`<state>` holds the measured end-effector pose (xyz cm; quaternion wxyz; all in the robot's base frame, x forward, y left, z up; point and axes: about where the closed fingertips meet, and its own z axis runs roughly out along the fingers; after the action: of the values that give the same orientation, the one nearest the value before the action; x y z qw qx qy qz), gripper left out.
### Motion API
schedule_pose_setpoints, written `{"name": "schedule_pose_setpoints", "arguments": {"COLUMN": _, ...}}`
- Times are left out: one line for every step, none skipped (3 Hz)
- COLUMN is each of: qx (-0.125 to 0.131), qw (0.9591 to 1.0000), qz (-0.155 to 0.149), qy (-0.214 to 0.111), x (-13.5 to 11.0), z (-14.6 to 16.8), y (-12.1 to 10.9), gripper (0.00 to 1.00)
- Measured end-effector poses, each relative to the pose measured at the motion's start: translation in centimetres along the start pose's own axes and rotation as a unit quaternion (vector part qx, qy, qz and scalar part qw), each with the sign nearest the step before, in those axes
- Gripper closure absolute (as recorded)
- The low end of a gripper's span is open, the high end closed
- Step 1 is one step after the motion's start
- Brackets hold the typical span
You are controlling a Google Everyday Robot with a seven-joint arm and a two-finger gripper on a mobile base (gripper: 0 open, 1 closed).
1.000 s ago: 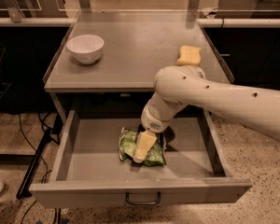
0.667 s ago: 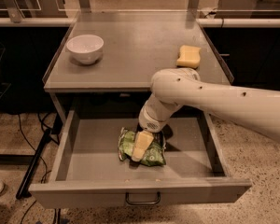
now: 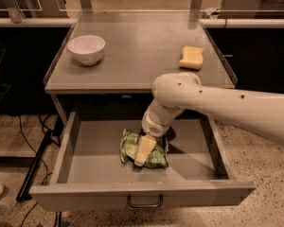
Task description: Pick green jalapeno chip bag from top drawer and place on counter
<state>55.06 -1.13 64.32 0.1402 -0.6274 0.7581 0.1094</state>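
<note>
While top drawer (image 3: 92,148) holds green jalapeno chip bag (image 3: 130,148), gripper (image 3: 145,151) sits on it.

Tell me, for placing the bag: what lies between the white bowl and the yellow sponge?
Bare counter only, in the camera view. The gripper sits in the top drawer at the green jalapeno chip bag.

hand (image 3: 142,156) in open top drawer (image 3: 92,167) | counter (image 3: 142,51) edge overhangs rear | bowl (image 3: 86,49), sponge (image 3: 191,57) flank counter middle
</note>
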Motion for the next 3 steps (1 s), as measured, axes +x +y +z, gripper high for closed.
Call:
{"name": "schedule_pose_setpoints", "arguments": {"qx": -0.015, "qw": 0.9993, "qz": 0.032, "qy": 0.015, "x": 3.63, "z": 2.80, "y": 1.60, "gripper": 0.00}}
{"name": "schedule_pose_setpoints", "arguments": {"qx": -0.015, "qw": 0.9993, "qz": 0.032, "qy": 0.015, "x": 3.63, "z": 2.80, "y": 1.60, "gripper": 0.00}}
{"name": "schedule_pose_setpoints", "arguments": {"qx": -0.015, "qw": 0.9993, "qz": 0.032, "qy": 0.015, "x": 3.63, "z": 2.80, "y": 1.60, "gripper": 0.18}}
